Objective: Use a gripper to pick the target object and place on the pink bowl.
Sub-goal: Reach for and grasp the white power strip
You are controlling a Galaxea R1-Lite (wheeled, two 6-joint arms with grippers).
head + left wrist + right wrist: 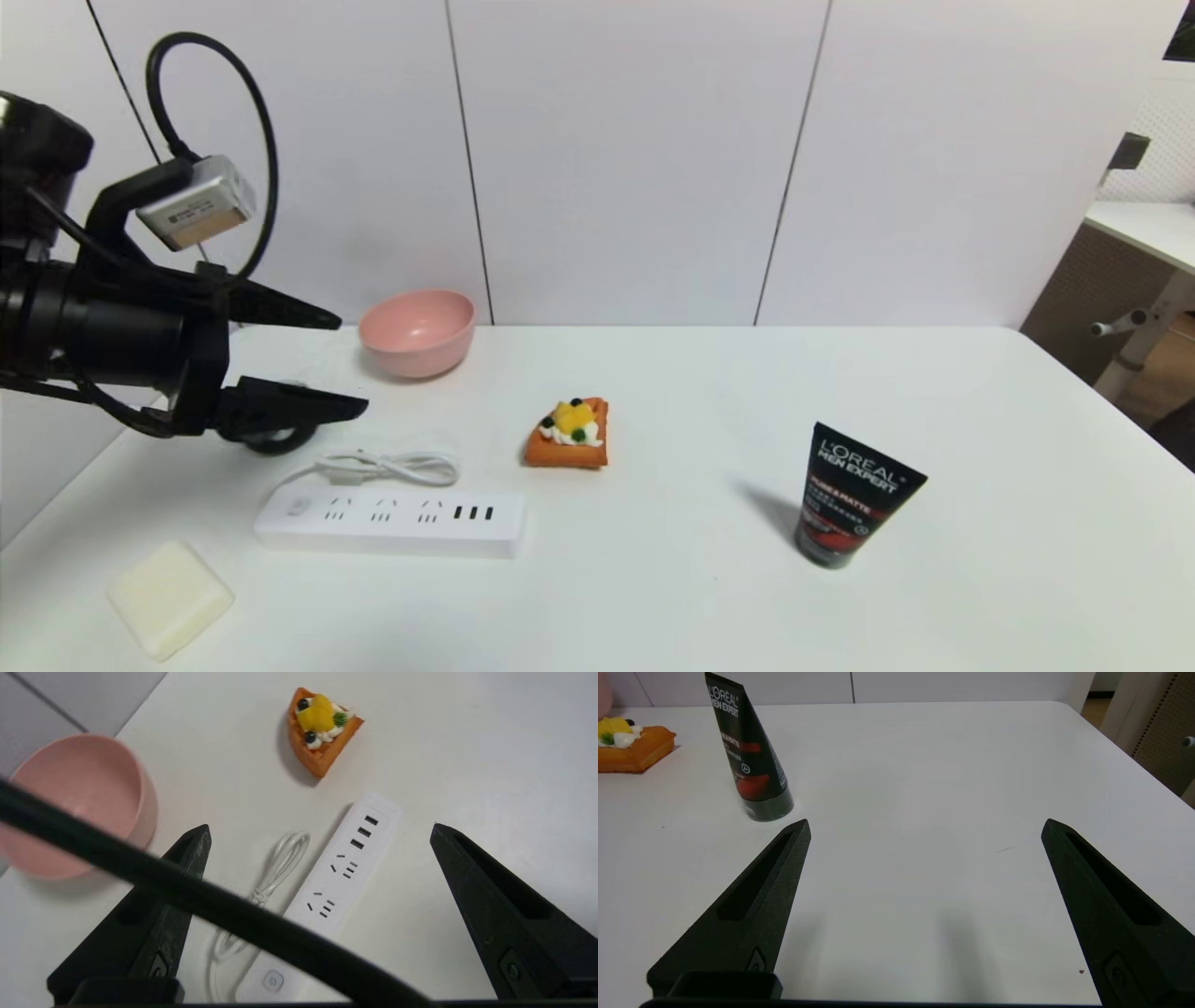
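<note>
- Head view: the left gripper [350, 364] hangs in the air with its jaws spread and nothing between them, raised above the white table [709, 597] and to the left of the pink bowl [418, 331]. The power strip [390, 522] lies flat on the table, nearer the robot than the bowl, with its bundled cord [387, 466] just beside it on the bowl's side. A cream block [169, 597] sits left of the strip and nearer the robot; a toy cake slice [569, 434] lies right of the strip, and a black tube [852, 497] stands well apart, farther right.
- Left wrist view: the spread jaws frame the power strip [332, 882] below; the pink bowl [79, 798] and cake slice [321, 728] lie beyond it.
- Right wrist view: the right gripper [924, 828] is released and empty over bare table [924, 765], the black tube [747, 751] standing near one finger.
</note>
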